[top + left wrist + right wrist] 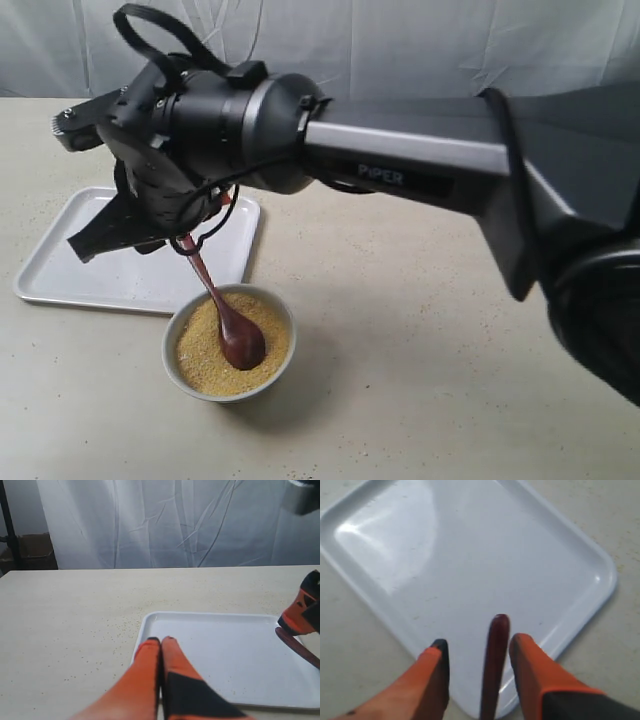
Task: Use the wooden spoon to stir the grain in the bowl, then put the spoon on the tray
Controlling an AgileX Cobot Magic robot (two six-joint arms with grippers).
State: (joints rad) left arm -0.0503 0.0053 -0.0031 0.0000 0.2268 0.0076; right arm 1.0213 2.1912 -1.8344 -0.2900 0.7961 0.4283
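Lower centre: bowl [178,372], grain [205,350] heaped inside; wooden spoon [240,338] head sunk in it, handle tilting up-left; handle sits inside right gripper [479,641], a gap showing, clamped or loose I can't tell; tray [60,285] behind, left of frame; left gripper [161,640] pinched together, holding nothing, beside tray's rim.

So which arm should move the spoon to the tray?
Right. The right pincer has the wooden spoon handle between its jaws, the spoon head sits in the grain, and the tray lies just beside the bowl. The left pincer is shut and empty by the tray's edge.
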